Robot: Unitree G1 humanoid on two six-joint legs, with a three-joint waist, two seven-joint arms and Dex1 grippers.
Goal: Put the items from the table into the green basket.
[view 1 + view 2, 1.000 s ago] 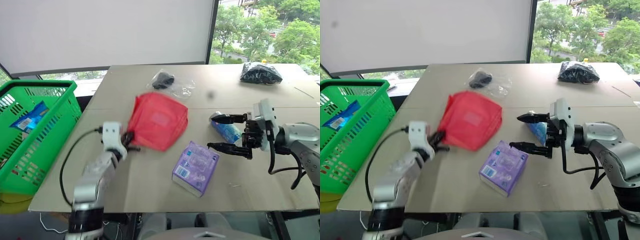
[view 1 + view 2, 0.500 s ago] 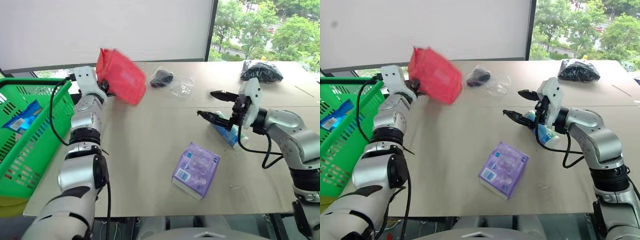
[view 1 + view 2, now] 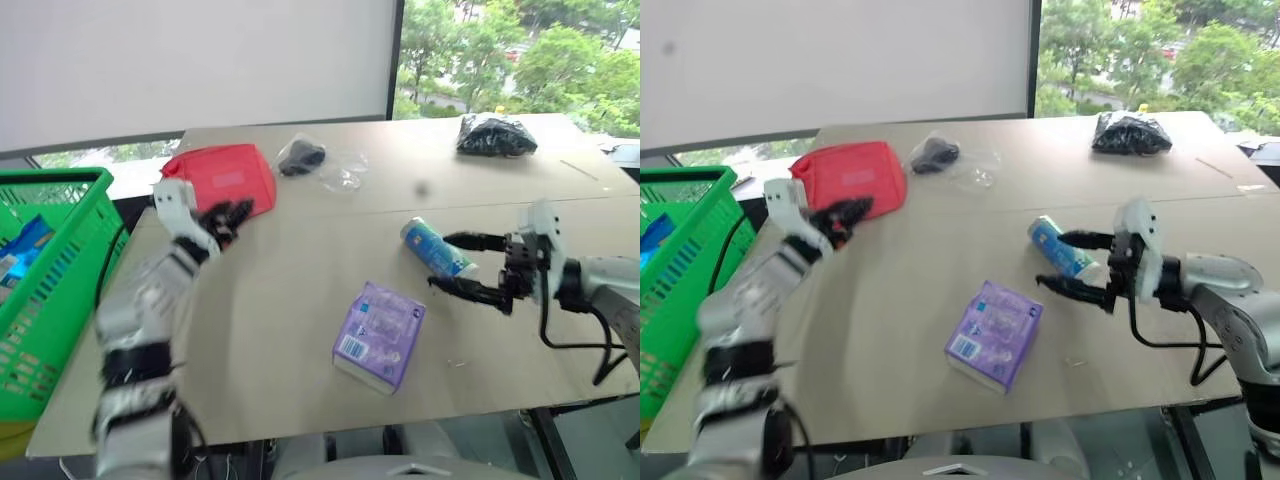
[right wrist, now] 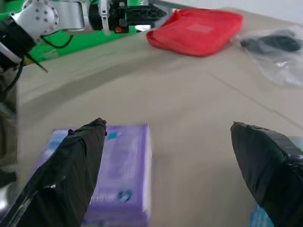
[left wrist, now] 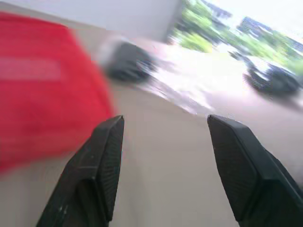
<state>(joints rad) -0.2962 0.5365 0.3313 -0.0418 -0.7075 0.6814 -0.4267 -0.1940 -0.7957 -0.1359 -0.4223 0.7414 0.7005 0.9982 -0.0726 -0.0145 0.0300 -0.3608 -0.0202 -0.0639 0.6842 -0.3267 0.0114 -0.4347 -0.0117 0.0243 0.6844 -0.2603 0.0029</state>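
The flat red zip pouch [image 3: 222, 175] lies on the table [image 3: 300, 260] near its far left corner. My left gripper [image 3: 225, 218] hovers open just at the pouch's near edge; in the left wrist view its fingers [image 5: 102, 161] hold nothing. The green basket [image 3: 45, 300] stands left of the table. The purple packet [image 3: 380, 335] lies in the middle near the front. Right of it lies the green-blue tube [image 3: 437, 248], with my right gripper [image 3: 468, 266] open above its near end. Bagged black objects sit far right [image 3: 497, 135] and in a clear bag [image 3: 305, 157].
A blue packet [image 3: 18, 250] lies inside the basket. A seam [image 3: 330, 215] crosses the table. A window with trees lies beyond the far edge.
My left gripper lifted the red pouch from mid-table toward the basket, then let go; the pouch now lies at the far left corner. The view has shifted. The right gripper sank slightly.
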